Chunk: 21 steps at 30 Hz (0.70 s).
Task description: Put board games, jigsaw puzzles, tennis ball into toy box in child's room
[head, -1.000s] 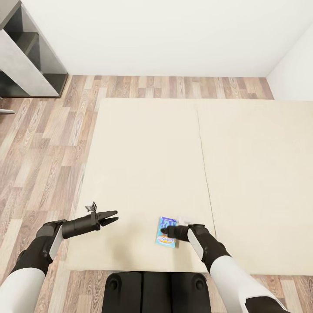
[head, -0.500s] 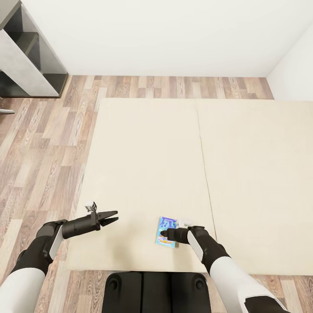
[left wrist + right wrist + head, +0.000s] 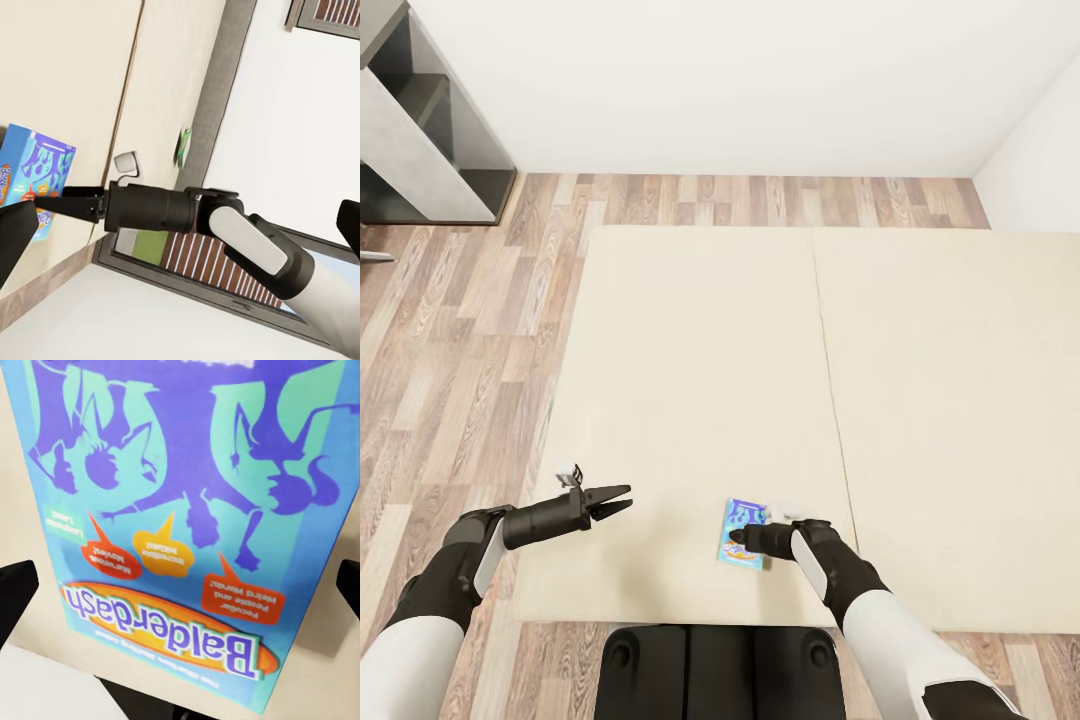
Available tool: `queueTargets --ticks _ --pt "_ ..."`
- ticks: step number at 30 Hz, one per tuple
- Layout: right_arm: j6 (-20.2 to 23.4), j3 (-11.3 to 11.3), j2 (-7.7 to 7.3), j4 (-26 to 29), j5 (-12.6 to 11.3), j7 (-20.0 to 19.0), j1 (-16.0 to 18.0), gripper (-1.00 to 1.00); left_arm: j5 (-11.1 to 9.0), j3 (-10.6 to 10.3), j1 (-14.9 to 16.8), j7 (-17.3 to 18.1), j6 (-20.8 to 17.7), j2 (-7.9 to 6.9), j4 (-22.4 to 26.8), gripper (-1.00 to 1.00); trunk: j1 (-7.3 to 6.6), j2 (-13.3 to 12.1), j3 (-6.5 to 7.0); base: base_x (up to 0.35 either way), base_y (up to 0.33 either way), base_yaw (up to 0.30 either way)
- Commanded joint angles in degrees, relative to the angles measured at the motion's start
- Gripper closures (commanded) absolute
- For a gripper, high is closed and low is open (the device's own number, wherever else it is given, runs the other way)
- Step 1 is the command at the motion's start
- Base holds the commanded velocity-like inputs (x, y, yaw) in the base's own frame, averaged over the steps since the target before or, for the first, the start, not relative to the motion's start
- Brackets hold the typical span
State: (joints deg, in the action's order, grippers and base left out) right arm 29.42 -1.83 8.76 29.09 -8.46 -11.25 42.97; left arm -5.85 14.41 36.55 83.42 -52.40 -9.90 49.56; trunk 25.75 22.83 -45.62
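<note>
Far left of the bed (image 3: 690,400), a grey shelf unit (image 3: 420,140) stands vs. the white wall, wood floor (image 3: 450,370) between it & the bed's left edge. Left gripper (image 3: 622,499) hangs over the bed's near-left corner, fingers pointing toward the bed's middle, jaws wide apart w/ nothing between them; well apart from the box. Bed itself: two beige pads side by side, seam running away from the robot. Blue board game (image 3: 743,533) lies flat on the left pad near the bed's front edge, just left of the seam. Right gripper (image 3: 736,541) is down at the box, tips over its near-left part; in head view can't tell if it's touching. Right wrist view: box (image 3: 195,510) printed "Balderdash", dark fingertips (image 3: 15,592) at either side of the pic, wide apart, not clamped on it, so jaws spread wide, nothing held. Left wrist view: right arm (image 3: 225,225) reaching onto the bed, blue box (image 3: 34,176) at its tip; a 2nd small green-white box (image 3: 184,146) near the bed's far grey frame; too small to read.
</note>
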Motion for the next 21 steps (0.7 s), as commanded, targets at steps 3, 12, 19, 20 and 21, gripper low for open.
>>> queueTargets --ticks 3,12,19,20,21 --pt "0.20 -0.22 -0.05 0.27 -0.54 0.18 0.00 -1.00 -0.03 0.00 0.01 0.17 -0.60 -0.02 0.01 -1.00 0.03 0.08 -0.06 0.000 0.000 0.000" --pt "0.10 -0.27 -0.05 0.47 -0.51 0.18 0.00 -1.00 0.00 0.00 0.01 0.17 -0.60 -0.02 0.01 -1.00 0.03 0.08 -0.06 0.000 0.000 0.000" --pt "0.03 -0.29 0.02 1.47 -0.58 0.18 0.00 -1.00 0.04 0.00 0.01 0.17 -0.60 -0.03 0.01 -1.00 0.03 0.08 -0.06 0.000 0.000 0.000" --pt "0.05 -0.31 0.01 1.65 -0.58 0.18 0.00 -1.00 0.04 0.00 0.01 0.17 -0.60 -0.03 0.01 -1.00 0.03 0.08 -0.06 0.000 0.000 0.000" --pt "0.06 -0.30 0.01 1.79 -0.58 0.18 0.00 -1.00 0.05 0.00 0.01 0.17 -0.60 -0.03 0.01 -1.00 0.03 0.08 -0.06 0.000 0.000 0.000"
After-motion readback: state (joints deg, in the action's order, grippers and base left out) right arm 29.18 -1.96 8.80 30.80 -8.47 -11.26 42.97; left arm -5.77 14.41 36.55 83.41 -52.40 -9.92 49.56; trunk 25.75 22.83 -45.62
